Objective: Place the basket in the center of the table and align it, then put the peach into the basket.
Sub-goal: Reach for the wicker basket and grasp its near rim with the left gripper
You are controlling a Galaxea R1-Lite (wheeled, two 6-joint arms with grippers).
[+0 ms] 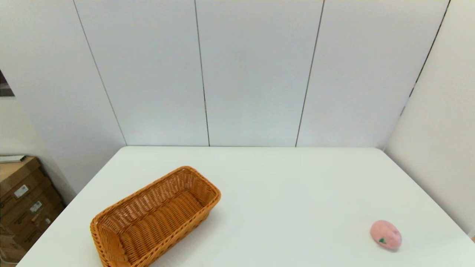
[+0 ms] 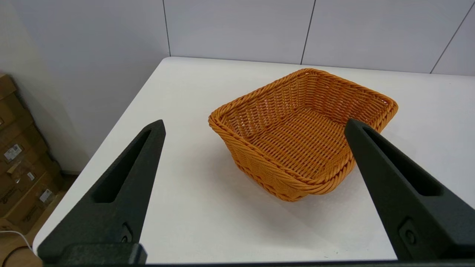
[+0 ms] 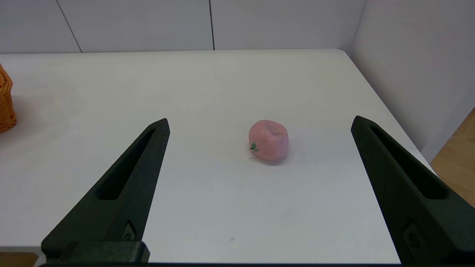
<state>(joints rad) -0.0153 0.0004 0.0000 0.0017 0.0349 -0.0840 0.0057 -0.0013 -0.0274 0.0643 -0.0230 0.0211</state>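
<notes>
**Basket askew at left, peach alone at right**

Orange-brown wicker basket (image 1: pixel 156 218) resting on the white table (image 1: pixel 282 185), toward the left near side, turned at an angle to the table's edges — one short end near the front edge, the other pointing inward toward the middle. Nothing inside it; woven floor fully visible.

Pale pink peach (image 1: pixel 386 235) lying on the right near part of the table, well apart from the basket, small green leaf mark facing the front.

Left gripper (image 2: pixel 254 126) held back from the near edge, above the table, fingers (image 2: pixel 122 185) spread wide, gripping nothing, the basket ahead of them and untouched.

Right gripper (image 3: pixel 259 122) likewise back from the near edge, fingers (image 3: pixel 126 185) spread wide, the peach ahead between their lines but not touched — a sliver of basket just visible at that view's edge.

Stacked cardboard boxes (image 1: pixel 22 200) on the floor beyond the table's left side.
</notes>
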